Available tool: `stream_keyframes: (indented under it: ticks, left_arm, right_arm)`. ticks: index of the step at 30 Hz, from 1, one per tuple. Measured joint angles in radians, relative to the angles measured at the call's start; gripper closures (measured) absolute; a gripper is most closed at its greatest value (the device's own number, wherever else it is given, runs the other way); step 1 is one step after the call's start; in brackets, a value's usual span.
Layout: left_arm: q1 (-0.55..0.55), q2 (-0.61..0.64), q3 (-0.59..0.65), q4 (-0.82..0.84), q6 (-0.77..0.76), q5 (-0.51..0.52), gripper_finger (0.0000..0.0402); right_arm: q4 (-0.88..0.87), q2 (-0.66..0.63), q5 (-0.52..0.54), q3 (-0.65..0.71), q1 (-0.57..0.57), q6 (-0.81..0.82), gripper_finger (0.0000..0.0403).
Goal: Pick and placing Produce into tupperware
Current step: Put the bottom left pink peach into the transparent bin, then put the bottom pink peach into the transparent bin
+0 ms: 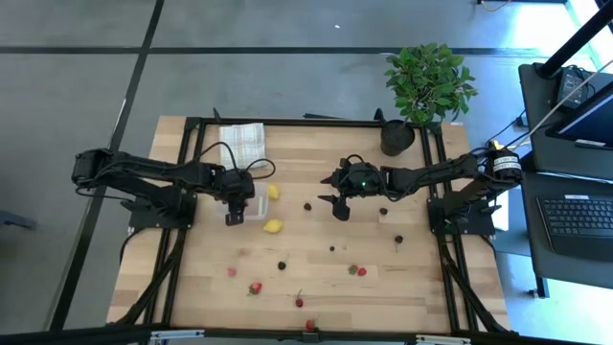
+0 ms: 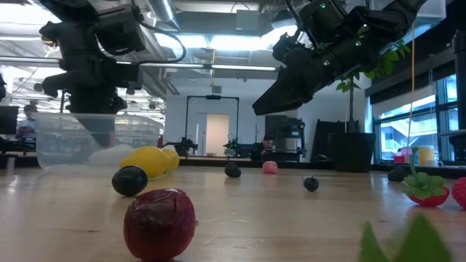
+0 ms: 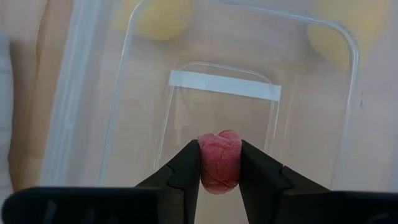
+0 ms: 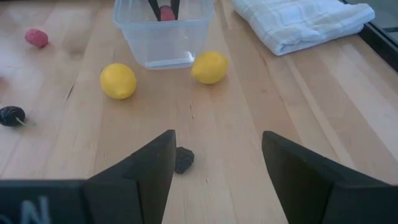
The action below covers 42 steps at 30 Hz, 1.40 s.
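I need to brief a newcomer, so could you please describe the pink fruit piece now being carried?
Find the clear tupperware beside the folded checked cloth. Directly above its open top, the left tool pinches a pink strawberry-like piece. It is the only fruit off the table.

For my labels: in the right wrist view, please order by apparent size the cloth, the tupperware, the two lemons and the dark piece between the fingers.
1. Cloth, cut off by the frame
2. Tupperware
3. Two lemons, alike
4. Dark piece

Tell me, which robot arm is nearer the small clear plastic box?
Left. The left gripper hangs right over the clear plastic box, jaws clamping a pink fruit piece; the right gripper hovers open mid-table, well off.
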<state>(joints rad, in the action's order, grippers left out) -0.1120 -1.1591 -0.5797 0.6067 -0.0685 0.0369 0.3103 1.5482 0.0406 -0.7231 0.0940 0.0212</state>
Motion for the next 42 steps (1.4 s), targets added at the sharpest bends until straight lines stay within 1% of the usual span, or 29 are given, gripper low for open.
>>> stream_keyframes:
  ticks: [5, 10, 19, 23, 29, 32, 36, 42]
  left_arm:
    - [0.0, 0.0, 0.0, 0.0, -0.001, 0.001, 0.0286]
    - [0.0, 0.0, 0.0, 0.0, -0.002, 0.002, 0.0275]
    - [0.0, 0.0, -0.005, 0.011, -0.002, 0.002, 0.0285]
    - [0.007, 0.014, -0.057, 0.044, 0.0, 0.002, 0.0293]
    - [0.03, 0.045, -0.188, 0.138, 0.0, 0.002, 0.0303]
    - [0.056, 0.059, -0.241, 0.188, -0.005, 0.001, 0.0308]
    - [0.12, 0.076, -0.27, 0.215, -0.035, -0.022, 0.0315]
    - [0.258, 0.079, -0.271, 0.227, -0.218, -0.032, 0.0325]
  right_arm:
    - [0.0, 0.0, 0.0, 0.0, 0.0, 0.0, 0.0163]
    - [0.0, 0.0, 0.0, 0.0, 0.0, 0.0, 0.0163]
    - [0.0, 0.0, 0.0, 0.0, 0.0, 0.0, 0.0163]
    - [0.0, 0.0, 0.0, 0.0, 0.0, 0.0, 0.0163]
    - [0.0, 0.0, 0.0, 0.0, 0.0, 0.0, 0.0163]
    - [0.0, 0.0, 0.0, 0.0, 0.0, 0.0, 0.0163]
    - [-0.002, 0.0, 0.0, 0.0, 0.0, 0.0, 0.0163]
    - [-0.006, 0.0, 0.0, 0.0, 0.0, -0.001, 0.0163]
